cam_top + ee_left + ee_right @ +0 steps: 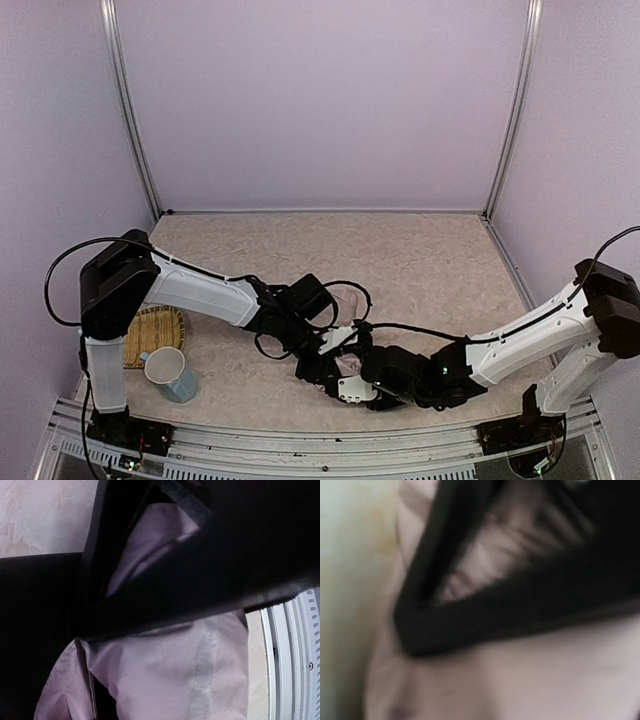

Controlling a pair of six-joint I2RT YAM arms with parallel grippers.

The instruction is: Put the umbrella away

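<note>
Pink fabric is bunching between the black fingers (pixel 225 570) of the left pincer (pixel 322 352), which is clamping the umbrella (pixel 165 680). The right pincer (pixel 352 388) is sitting close against the same cloth, its view too blurred to tell whether it is gripping. The umbrella is lying as a crumpled bundle under both pincers, near the table's (pixel 400 260) front rail (pixel 290 660), its long axis hidden. Bare tabletop is stretching towards the back wall. A cup (pixel 170 374) and a woven tray (pixel 155 333) are sitting close together at the left.
</note>
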